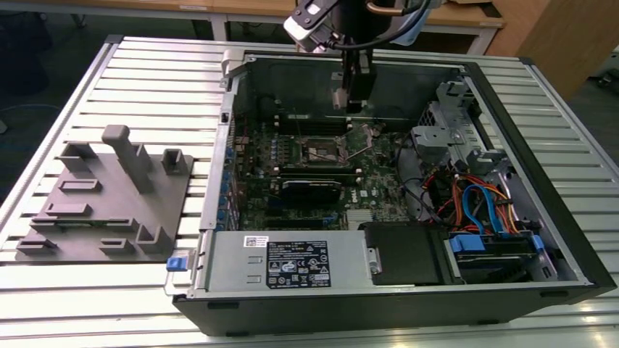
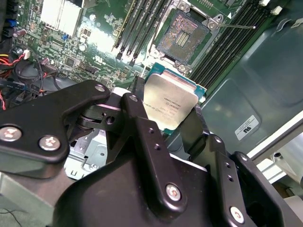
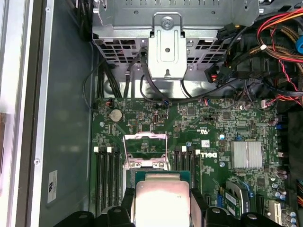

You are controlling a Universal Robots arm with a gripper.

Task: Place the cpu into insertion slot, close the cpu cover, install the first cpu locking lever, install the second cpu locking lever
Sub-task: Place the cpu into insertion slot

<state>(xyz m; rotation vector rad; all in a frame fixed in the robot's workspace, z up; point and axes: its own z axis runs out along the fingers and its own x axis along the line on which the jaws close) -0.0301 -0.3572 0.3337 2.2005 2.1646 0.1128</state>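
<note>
Silver cpu (image 2: 170, 105) sits clamped in the gripper (image 2: 166, 111), near the insertion slot (image 2: 183, 37).

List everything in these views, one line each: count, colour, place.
cpu: one, silver-grey, held over the motherboard, apart from the slot.
insertion slot: one, dark with silver rim, uncovered, on the motherboard.
motherboard: one, green, inside the case.
case: one, black, open, on the table.
power supply: one, silver, in the case, toward the exterior view's left.
cables: several, blue, orange and red, toward the exterior view's right.
fixture tray: one, grey, on the table at the exterior view's left.
table: one, silver slats, under everything.
gripper: one, black, shut on the cpu.
</note>
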